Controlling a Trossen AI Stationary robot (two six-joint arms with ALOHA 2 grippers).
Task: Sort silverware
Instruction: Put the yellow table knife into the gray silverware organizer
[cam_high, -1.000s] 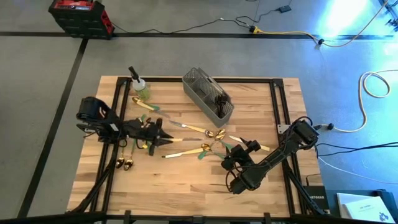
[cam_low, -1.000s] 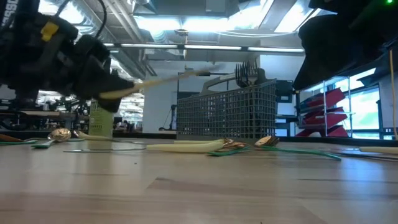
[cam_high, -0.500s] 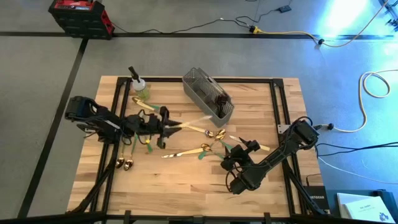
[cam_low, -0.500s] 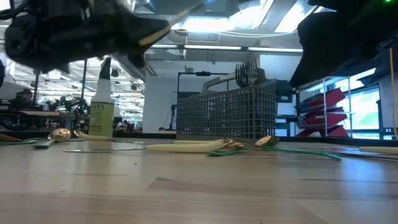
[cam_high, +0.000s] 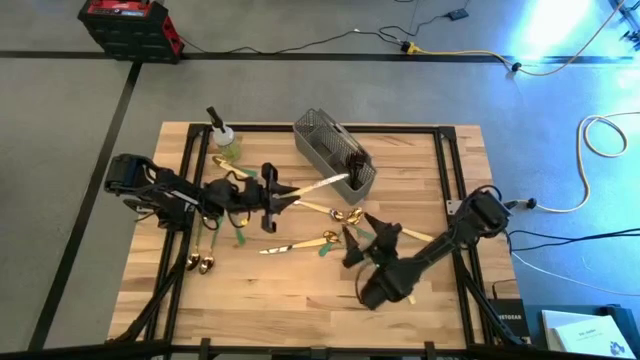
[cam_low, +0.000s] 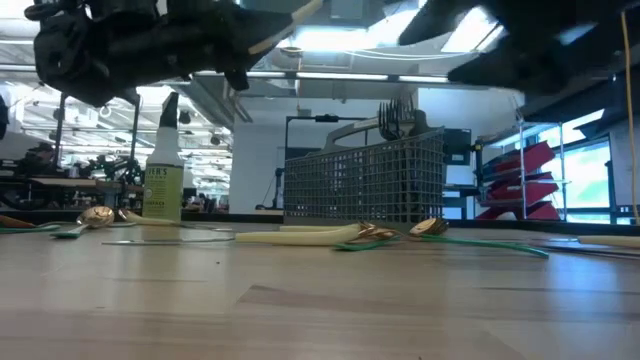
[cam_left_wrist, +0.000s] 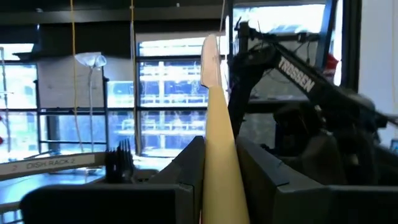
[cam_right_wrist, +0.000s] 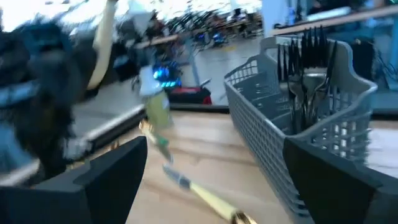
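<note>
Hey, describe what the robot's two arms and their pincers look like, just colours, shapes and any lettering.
Both arms are dark, nearly black, built of jointed, tube-like links. The left pincer and right pincer each end in two flat, blocky black fingers. In the left wrist view, white capital lettering reading TROSSEN runs along a link of the far arm. Thin dark cables run along the left arm in the high view.

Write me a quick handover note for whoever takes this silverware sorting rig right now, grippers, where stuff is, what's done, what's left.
Left gripper: shut on a cream-handled utensil, held above the table with its free end toward the grey mesh caddy.
Right gripper: open, empty, over the loose pieces right of centre.
Done: a few dark forks already stand in the caddy.
Left: most silverware is on the wood table, including gold spoons near the left edge and gold and green-handled pieces mid-table. The spray bottle stands at the back.
</note>
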